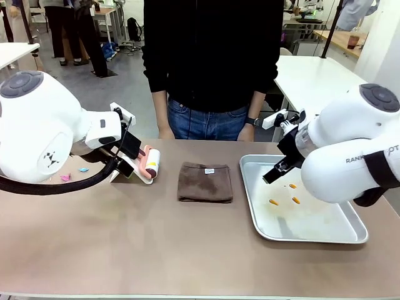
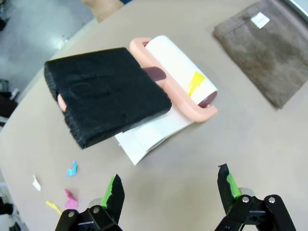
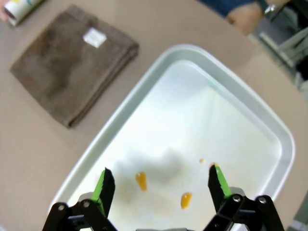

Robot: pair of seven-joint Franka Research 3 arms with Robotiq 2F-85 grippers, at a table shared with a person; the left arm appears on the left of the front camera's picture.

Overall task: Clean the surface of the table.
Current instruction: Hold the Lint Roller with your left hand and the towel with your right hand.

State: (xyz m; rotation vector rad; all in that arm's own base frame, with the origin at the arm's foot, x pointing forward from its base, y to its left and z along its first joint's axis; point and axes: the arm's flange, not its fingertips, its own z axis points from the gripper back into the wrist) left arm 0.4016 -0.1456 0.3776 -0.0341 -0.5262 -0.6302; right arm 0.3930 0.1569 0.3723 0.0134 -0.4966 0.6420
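"Scraps (image 2: 71, 169) worry us most: the little coloured paper bits lie on the counter (image 1: 125, 237) just off the side of one left finger, not far from the counter's edge. Where do we stand?"

"Our left gripper (image 2: 171, 192) hangs with its fingers spread wide and nothing between them. The lint roller (image 2: 180, 72) lies ahead of the fingertips, with a black foam block (image 2: 106, 91) that seems to wrap its pink handle (image 2: 192, 103), and a rigid white stand (image 2: 144, 137) under it."

"So if we come down off-centre, one finger lands on the foam's corner, and the roller skids or rolls away instead of being gripped."

"We judge that a low sweep could flick those bits over the edge, and the counter is no cleaner for it."

"And the right side?"

"Our right gripper (image 3: 161, 187) is spread too, empty, above the metal tray (image 3: 202, 106). Orange drops (image 3: 141, 180) sit on the tray floor between the fingertips and just ahead of them."

"Dropping there puts the green pads (image 3: 100, 186) in the drops, and we then smear orange on whatever we touch, the brown cloth (image 1: 205, 182) beyond the fingers or the counter itself."

"A knock on the tray wall could also shove it along the counter. The fingers ride some way above it now."
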